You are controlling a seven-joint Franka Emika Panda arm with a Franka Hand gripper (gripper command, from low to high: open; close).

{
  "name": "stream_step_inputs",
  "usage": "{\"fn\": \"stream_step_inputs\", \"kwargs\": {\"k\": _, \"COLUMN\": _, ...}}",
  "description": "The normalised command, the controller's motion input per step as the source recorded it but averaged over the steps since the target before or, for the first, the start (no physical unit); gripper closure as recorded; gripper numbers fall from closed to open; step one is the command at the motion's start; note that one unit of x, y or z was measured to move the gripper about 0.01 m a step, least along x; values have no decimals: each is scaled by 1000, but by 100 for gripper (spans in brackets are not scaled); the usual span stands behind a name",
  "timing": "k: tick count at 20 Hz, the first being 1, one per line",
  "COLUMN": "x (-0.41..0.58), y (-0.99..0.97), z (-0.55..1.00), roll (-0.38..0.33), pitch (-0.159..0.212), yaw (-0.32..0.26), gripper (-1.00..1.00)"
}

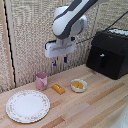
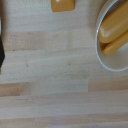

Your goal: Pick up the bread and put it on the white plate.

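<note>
Table [image 1: 95, 107]: light wooden planks with visible seams and grain; the wrist view [image 2: 55, 65] shows the same pale boards close up.
Back wall [image 1: 30, 35]: beige woven screen or blind, fine vertical texture, split by a plain pale upright strip at the exterior view's left.
Black appliance [image 1: 109, 52]: boxy and dark, standing on the table at the exterior view's right.
Light: soft, even, only faint shadows.

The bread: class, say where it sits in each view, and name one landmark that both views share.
Exterior view: the bread lies on the wooden table, between pink cup and small bowl.
Wrist view: the bread is cut off at the picture's edge.
Shared landmark: the small bowl.
</note>
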Motion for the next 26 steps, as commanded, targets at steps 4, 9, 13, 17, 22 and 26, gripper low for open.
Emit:
{"fn": "stream_step_inputs", "kwargs": {"k": 4, "x": 74, "y": 40, "z": -444, "roll": -60, "pitch": 17, "yaw": 103, "gripper": -100}}
{"fn": "stream_step_inputs", "kwargs": {"k": 9, "x": 10, "y": -10, "z": -418, "roll": -19, "pitch": 0, "yaw": 19, "gripper": -100}}
{"fn": "stream_step_inputs", "kwargs": {"k": 13, "x": 16, "y": -74, "z": -336, "roll": 0, "pitch": 0, "yaw": 22, "gripper": -100}}
{"fn": "stream_step_inputs", "kwargs": {"k": 17, "x": 101, "y": 0, "z": -316, "roll": -1, "pitch": -12, "yaw": 43, "gripper": -100}}
{"fn": "stream_step_inputs", "kwargs": {"k": 22, "x": 106, "y": -1, "z": -283, "roll": -8, "pitch": -11, "yaw": 49, "gripper": -100}}
{"fn": "stream_step_inputs", "kwargs": {"k": 26, "x": 55, "y": -1, "z": -241, "roll": -21, "pitch": 0, "yaw": 39, "gripper": -100}}
